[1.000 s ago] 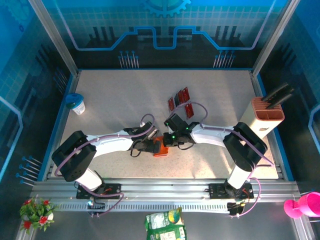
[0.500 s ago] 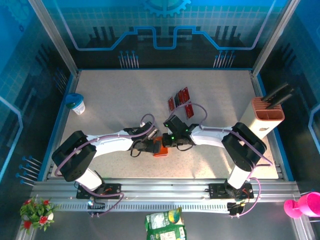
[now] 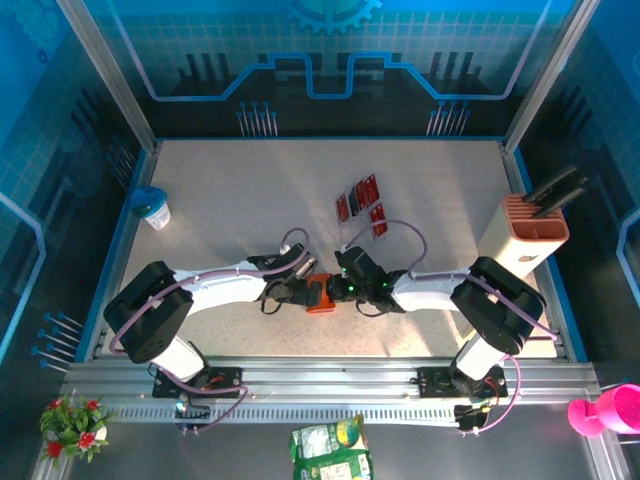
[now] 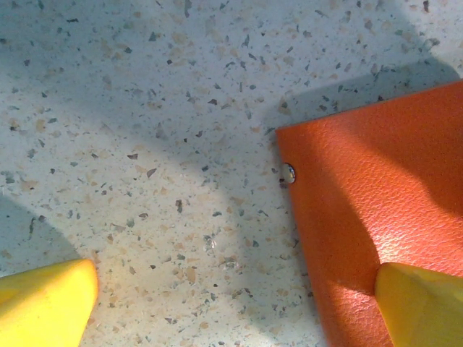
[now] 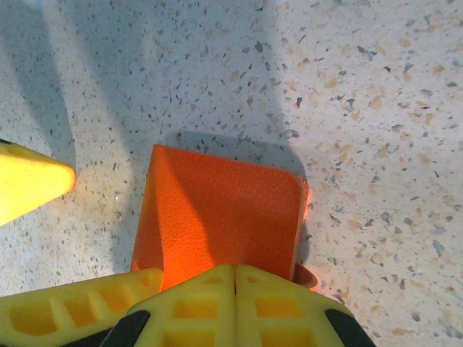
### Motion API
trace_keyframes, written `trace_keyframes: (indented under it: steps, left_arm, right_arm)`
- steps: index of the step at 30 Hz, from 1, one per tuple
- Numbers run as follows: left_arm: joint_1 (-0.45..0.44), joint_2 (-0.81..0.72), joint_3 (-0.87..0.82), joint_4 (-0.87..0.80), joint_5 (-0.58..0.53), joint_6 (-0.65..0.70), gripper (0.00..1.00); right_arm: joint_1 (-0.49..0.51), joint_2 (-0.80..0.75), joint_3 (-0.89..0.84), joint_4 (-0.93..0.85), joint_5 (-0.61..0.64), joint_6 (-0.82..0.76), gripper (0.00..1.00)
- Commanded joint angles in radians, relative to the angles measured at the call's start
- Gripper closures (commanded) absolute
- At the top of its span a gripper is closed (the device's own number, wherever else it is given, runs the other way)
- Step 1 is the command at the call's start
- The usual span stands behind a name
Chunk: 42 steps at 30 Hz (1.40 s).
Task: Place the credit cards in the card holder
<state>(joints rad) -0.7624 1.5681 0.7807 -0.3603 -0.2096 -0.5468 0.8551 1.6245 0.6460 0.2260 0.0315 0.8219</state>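
The orange card holder lies near the table's front middle, between both grippers. Its grained cover is closed, and a round snap button sits at its left edge. My left gripper is open; one yellow fingertip rests over the holder and the other over bare table. My right gripper is shut, its joined tips pressed against the holder's near edge, with nothing visible between the pads. Three red credit cards lie on the table behind the holder, clear of both grippers.
A tall salmon-and-white box with black tools stands at the right edge. A white cup with a blue lid sits at the far left. The speckled table is bounded by blue rails.
My right arm has turned its shut gripper slightly at the card holder. The left arm, the holder and the cards have stayed in place.
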Motion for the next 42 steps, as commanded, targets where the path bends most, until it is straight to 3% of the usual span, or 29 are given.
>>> trace_keyframes:
  steps: [1, 14, 29, 42]
  left_arm:
    - [-0.001, 0.060, -0.043, -0.014, -0.006, -0.003, 0.01]
    - [0.000, 0.081, -0.044, 0.002, -0.002, -0.019, 0.01]
    - [-0.007, 0.086, -0.064, 0.027, 0.004, -0.025, 0.01]
    - [-0.012, 0.057, -0.087, 0.040, 0.022, -0.037, 0.01]
  right_arm:
    - [0.050, 0.038, -0.103, -0.134, 0.016, 0.040, 1.00]
    - [0.075, 0.001, -0.212, -0.034, 0.058, 0.034, 1.00]
    - [0.099, 0.093, -0.045, -0.209, 0.053, 0.032, 1.00]
    - [0.121, 0.191, -0.014, -0.298, 0.075, 0.068, 1.00]
